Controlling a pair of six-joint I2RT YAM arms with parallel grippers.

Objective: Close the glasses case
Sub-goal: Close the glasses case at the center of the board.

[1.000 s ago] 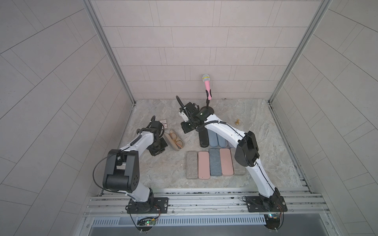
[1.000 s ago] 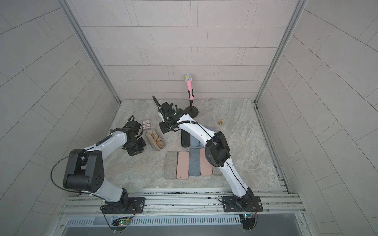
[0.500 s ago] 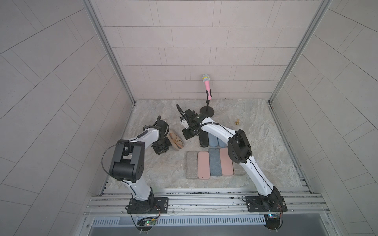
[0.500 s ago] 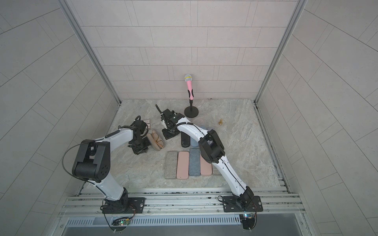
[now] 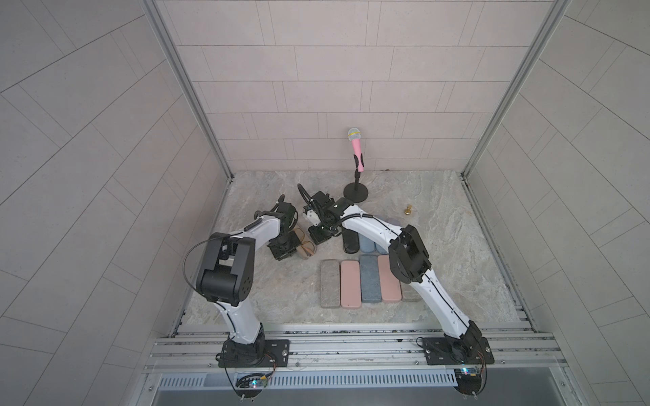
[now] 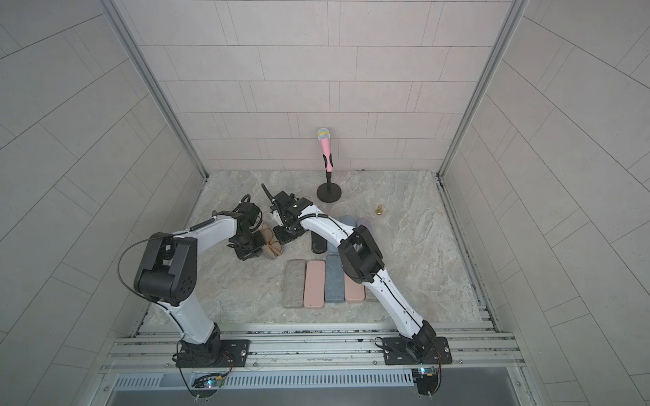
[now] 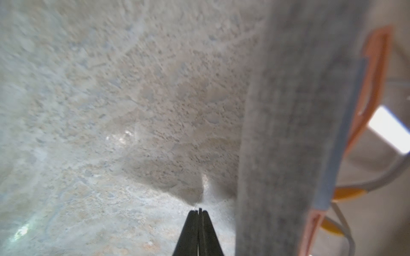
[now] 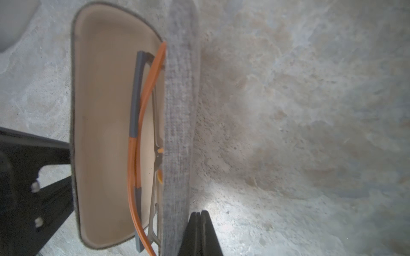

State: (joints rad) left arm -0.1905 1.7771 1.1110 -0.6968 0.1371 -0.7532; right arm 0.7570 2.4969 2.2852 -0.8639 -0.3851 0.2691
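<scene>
The glasses case [image 5: 305, 243] lies open on the stone table between my two grippers, also visible in a top view [image 6: 273, 246]. In the right wrist view its beige lining [image 8: 104, 115] faces up, with orange and grey glasses [image 8: 138, 133] against its grey fabric wall [image 8: 179, 110]. My right gripper [image 8: 199, 213] is shut and empty, tips down beside the outside of that wall. My left gripper [image 7: 198, 210] is shut and empty on the case's other side, next to its grey wall [image 7: 288, 133]. Both top views show the left gripper [image 5: 283, 250] and the right gripper [image 5: 319, 236] flanking the case.
A row of closed cases [image 5: 360, 284] in grey, pink and blue lies near the front. A black case [image 5: 350, 242] and more cases lie behind it, under the right arm. A pink microphone on a stand [image 5: 356, 165] and a small brass piece [image 5: 408, 210] stand at the back.
Both arms have swung in toward the open case. The left gripper has come right to the case's side, and the right gripper has come down close on the opposite side.
</scene>
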